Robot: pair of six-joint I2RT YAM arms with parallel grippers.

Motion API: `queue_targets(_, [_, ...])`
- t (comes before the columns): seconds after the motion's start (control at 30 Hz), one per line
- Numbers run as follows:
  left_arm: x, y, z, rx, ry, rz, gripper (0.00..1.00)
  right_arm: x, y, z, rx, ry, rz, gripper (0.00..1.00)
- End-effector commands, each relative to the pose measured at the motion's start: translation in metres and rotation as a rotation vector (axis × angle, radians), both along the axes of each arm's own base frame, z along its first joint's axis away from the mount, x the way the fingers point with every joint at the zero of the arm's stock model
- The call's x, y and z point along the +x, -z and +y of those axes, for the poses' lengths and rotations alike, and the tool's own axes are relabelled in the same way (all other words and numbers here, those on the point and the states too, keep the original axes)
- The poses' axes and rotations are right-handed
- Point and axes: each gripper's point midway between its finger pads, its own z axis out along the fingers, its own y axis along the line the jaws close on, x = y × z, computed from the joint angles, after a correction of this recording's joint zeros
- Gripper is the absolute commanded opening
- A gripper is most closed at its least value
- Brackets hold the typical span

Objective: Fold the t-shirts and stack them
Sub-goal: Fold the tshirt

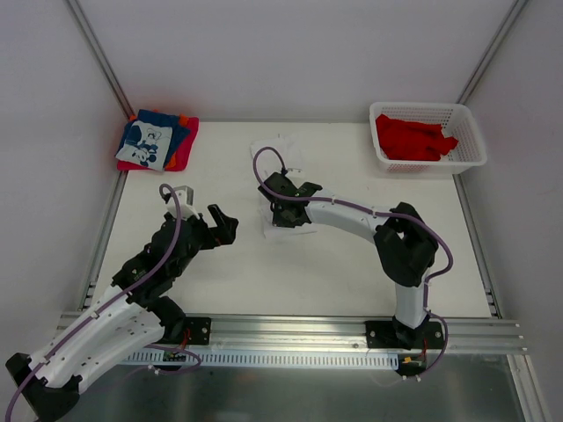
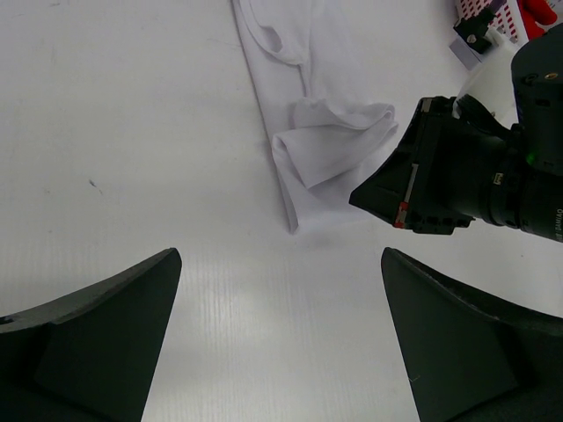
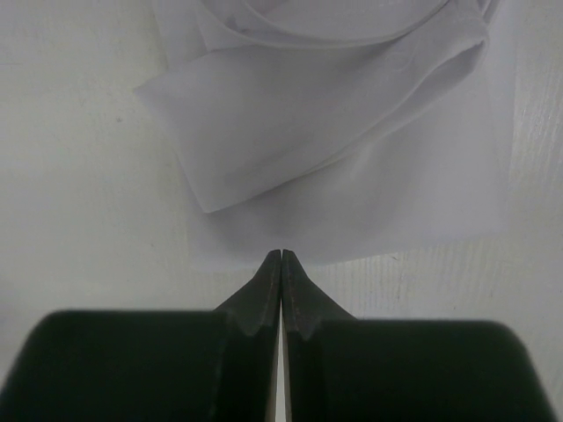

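Note:
A plain white t-shirt (image 1: pixel 280 158) lies partly folded on the white table, mid-back; the left wrist view shows its bunched sleeve (image 2: pixel 330 145). My right gripper (image 1: pixel 281 214) points down at it, jaws shut. Its tips (image 3: pixel 281 255) meet right at the shirt's near edge (image 3: pixel 352 132), and whether any cloth is pinched does not show. My left gripper (image 1: pixel 226 224) hovers open, left of the shirt, with only bare table between its fingers (image 2: pixel 281 334). Folded t-shirts, blue with a white print over red and orange (image 1: pixel 158 141), are stacked at the back left. Red t-shirts (image 1: pixel 409 139) lie in the basket.
The white lattice basket (image 1: pixel 471 145) stands at the back right corner, and its corner shows in the left wrist view (image 2: pixel 482 16). The right arm's wrist (image 2: pixel 466 176) sits close to the right of the shirt. Walls enclose the table on three sides.

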Motion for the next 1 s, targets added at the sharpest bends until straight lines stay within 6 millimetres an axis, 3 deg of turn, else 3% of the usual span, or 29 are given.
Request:
queue_targets(0.0, [-0.001,-0.006,-0.004,-0.033,0.011,-0.017,0.99,0.009,0.002,0.005,0.003,0.022,-0.024,0.00])
queue_targets(0.3, [-0.002,-0.006,-0.004,-0.032,0.016,-0.021,0.99,0.019,0.019,0.013,0.006,0.016,-0.003,0.01])
queue_targets(0.73, [0.003,-0.001,-0.005,-0.002,0.005,-0.003,0.99,0.044,0.007,0.012,0.026,0.009,-0.024,0.01])
queue_targets(0.97, [0.004,0.000,-0.006,-0.001,0.008,-0.005,0.99,0.051,0.016,0.004,0.013,0.020,-0.008,0.00])
